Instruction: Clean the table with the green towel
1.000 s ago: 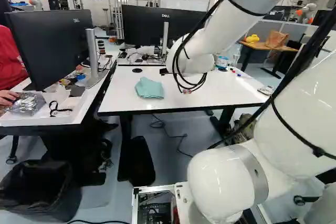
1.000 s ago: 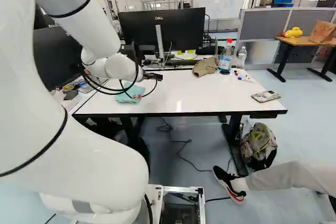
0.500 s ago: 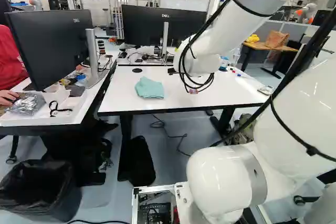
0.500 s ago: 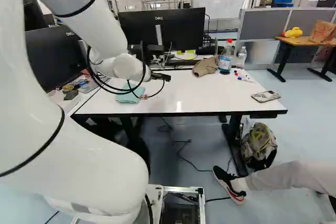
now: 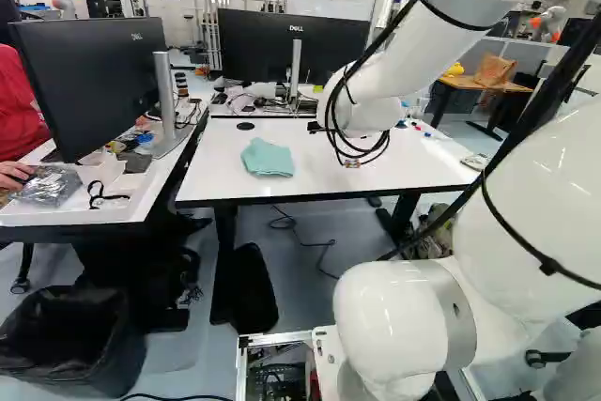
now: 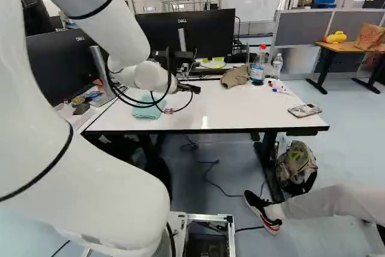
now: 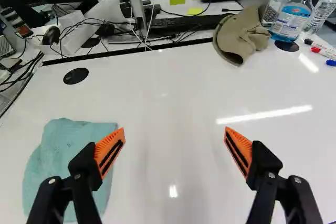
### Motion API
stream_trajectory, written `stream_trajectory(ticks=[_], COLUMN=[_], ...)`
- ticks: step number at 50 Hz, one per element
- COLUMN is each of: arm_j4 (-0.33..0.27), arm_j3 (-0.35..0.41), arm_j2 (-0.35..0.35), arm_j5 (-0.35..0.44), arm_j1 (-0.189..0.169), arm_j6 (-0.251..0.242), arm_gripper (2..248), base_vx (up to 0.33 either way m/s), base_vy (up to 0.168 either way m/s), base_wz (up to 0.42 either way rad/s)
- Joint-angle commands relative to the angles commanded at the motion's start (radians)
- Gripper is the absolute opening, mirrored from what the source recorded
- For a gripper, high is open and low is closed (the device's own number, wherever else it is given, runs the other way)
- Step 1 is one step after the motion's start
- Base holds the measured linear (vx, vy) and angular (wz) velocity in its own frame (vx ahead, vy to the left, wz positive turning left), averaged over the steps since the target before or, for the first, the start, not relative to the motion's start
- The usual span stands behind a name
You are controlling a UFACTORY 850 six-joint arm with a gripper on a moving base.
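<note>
Green and slightly rumpled, the towel (image 7: pixel 60 153) lies on the white table (image 5: pixel 347 161), towards the left end of it in the left base view and near its front edge. From where I stand, the wiping hasn't begun: I'd call this the approach, with the cloth to be picked up first. The gripper (image 7: pixel 174 130) is spread wide above the tabletop and holds nothing. In the wrist view the towel isn't between the fingers; it sits under and mostly outside one of them, while the gap looks down on bare white surface.

Closing here would, I reckon, catch only air. What's wanted is a sideways shift until the cloth is centred in the gap, then a gentle drop and a pinch that gathers a fold. It lies rather flat, so the tips may need to go almost to the tabletop, and too much push could scrape it or slide the cloth away. Once it's held, the strokes will have to mind the beige cap (image 7: pixel 239 35), the blue-labelled bottle (image 7: pixel 292 22) and the markers (image 7: pixel 324 51) at the far side.
</note>
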Motion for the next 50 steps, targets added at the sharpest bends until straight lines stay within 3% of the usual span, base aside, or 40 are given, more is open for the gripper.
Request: stream_trajectory(ticks=[25, 50], arm_j4=[-0.007, -0.025], arm_j3=[0.032, 0.114], arm_j2=[0.009, 0.031], arm_j5=[0.043, 0.155], arm_j1=[0.004, 0.013], arm_j6=[0.000, 0.000], arm_gripper=[247, 247], base_vx=[0.000, 0.000], base_vy=[0.000, 0.000], base_wz=[0.000, 0.000])
